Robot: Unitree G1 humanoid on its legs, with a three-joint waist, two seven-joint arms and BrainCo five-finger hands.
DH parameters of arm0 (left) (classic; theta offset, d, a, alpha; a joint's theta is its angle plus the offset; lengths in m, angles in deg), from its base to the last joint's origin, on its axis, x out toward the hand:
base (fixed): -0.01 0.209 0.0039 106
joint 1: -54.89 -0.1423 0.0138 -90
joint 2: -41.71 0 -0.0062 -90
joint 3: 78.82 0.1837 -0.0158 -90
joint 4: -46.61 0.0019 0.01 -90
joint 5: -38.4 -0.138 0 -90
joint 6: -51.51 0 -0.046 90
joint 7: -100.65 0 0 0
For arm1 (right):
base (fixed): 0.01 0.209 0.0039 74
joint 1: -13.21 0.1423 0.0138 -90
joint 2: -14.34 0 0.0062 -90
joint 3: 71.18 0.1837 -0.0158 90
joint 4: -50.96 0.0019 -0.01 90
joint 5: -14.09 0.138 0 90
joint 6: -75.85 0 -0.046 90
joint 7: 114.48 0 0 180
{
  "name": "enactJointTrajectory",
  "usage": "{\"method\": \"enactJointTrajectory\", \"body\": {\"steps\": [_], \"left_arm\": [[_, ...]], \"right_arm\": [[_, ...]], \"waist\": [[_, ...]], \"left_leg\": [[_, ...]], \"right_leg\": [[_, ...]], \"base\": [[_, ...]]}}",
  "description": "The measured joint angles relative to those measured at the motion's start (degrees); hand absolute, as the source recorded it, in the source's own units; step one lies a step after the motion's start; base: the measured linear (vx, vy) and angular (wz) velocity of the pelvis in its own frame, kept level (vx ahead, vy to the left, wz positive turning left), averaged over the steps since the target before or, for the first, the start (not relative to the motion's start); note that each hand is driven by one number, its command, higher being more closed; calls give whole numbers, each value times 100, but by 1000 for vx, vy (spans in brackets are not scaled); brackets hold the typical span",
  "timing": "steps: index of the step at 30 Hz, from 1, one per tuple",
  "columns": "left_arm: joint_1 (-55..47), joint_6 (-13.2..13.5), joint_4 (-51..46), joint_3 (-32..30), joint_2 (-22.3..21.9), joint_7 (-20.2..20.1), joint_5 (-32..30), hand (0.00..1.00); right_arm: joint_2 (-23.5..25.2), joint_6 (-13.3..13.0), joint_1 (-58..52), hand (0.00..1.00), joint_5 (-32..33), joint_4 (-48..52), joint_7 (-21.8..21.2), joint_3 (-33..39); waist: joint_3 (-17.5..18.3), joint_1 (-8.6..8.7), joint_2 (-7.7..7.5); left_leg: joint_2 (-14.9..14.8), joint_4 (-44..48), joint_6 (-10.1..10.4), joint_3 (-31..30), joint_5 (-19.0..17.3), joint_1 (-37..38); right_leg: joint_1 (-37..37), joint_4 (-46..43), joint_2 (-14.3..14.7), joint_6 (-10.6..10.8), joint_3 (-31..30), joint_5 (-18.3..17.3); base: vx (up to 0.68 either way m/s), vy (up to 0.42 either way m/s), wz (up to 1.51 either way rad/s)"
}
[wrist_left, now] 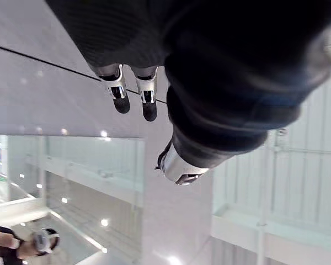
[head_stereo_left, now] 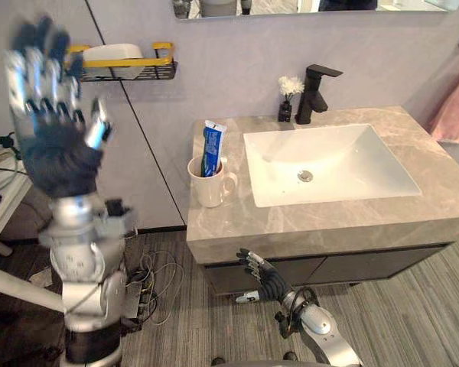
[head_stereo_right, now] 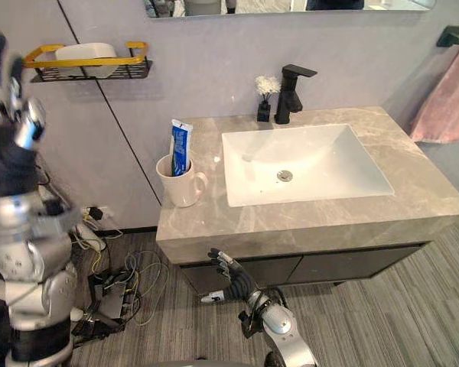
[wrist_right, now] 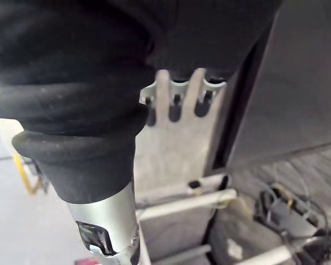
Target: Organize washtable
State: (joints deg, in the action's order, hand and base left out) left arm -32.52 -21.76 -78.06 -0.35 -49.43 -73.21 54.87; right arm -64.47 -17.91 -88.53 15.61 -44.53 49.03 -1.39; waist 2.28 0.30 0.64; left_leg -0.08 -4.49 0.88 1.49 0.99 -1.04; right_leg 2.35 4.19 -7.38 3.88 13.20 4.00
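Blue toothpaste tube [head_stereo_left: 212,147] in white mug [head_stereo_left: 209,193]

One mug [head_stereo_left: 206,191], one toothpaste tube [head_stereo_left: 212,145], one faucet [head_stereo_left: 315,95], one wall rack [head_stereo_left: 149,73], one towel [head_stereo_left: 453,115].

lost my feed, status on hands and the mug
Left hand raised, open, empty. Right hand low before cabinet, open. Toothpaste tube standing in mug, beside sink. Nothing blocking mug.

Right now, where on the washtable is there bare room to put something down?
Bare countertop: the front strip between the basin and the front edge, the right strip from basin toward the towel, and the back, right of the faucet. Crowded: the left strip with the mug holding the toothpaste tube, and the back corner by the flower vase.
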Motion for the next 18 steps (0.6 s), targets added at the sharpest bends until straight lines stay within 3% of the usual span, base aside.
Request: {"method": "enactJointTrajectory", "body": {"steps": [2,6,9,18], "left_arm": [[-706,-11,-149,-63,-385,-90,0,100],[-1603,-81,-163,-28,-802,-252,20,100],[-1808,-200,-161,-3,-854,-388,20,100],[-1924,-496,259,429,-920,-653,-33,100]], "right_arm": [[2,-5,-32,0,-2,0,5,33],[66,-5,-132,0,-21,0,10,179],[67,-5,-130,0,-48,1,11,234],[93,10,-111,0,-171,16,11,282]], "waist": [[7,-130,-13],[8,-197,-75],[-38,-267,-157],[-142,-263,-291]], "left_leg": [[-3,-85,4,-14,28,38],[12,-87,5,-99,28,-4],[13,-87,6,-115,28,-22],[15,-84,-1,-86,21,-72]], "right_leg": [[-8,-3,0,17,21,-17],[-9,-27,-27,62,99,-59],[-3,-26,-31,68,112,-63],[80,-52,-62,79,83,-69]], "base": [[-31,-5,5],[-13,7,12],[0,3,1],[9,4,-2]]}}
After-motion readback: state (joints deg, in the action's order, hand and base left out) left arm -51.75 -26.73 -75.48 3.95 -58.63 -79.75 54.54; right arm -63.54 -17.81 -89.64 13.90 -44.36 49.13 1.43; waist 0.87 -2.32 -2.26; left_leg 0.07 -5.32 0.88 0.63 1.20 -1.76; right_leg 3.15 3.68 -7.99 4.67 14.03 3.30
